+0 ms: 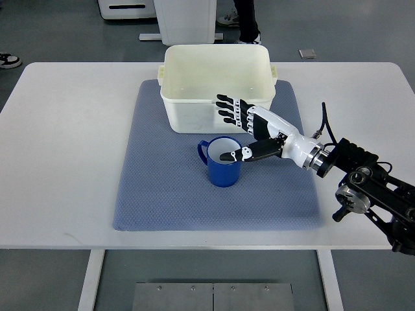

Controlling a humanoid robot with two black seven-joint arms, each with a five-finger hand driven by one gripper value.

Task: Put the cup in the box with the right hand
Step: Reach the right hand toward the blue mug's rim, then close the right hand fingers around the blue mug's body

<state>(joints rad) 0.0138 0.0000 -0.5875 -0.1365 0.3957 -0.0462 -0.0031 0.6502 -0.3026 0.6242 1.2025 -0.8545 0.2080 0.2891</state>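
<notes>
Top view looks steeply down on a white table (pixel 65 162) with a blue-grey mat (pixel 162 194) spread across its middle. On the mat stands a blue cup (pixel 222 165), upright with its mouth open to the camera and its white inside showing; its handle juts toward the picture's left. Just behind the cup, at the mat's far edge, sits a white box (pixel 194 71), open at the top. From the right edge the right arm (pixel 369 184) reaches in toward the left, its forearm slanting up to the right hand (pixel 249 133). That hand is held flat and edge-on, its four fingers (pixel 228 110) stretched out and parted over the box's near wall, pointing left. The thumb (pixel 237 155) lies lower, crossing the cup's rim at the right side, its tip over the open mouth. Nothing is clasped; the hand is spread wide.
</notes>
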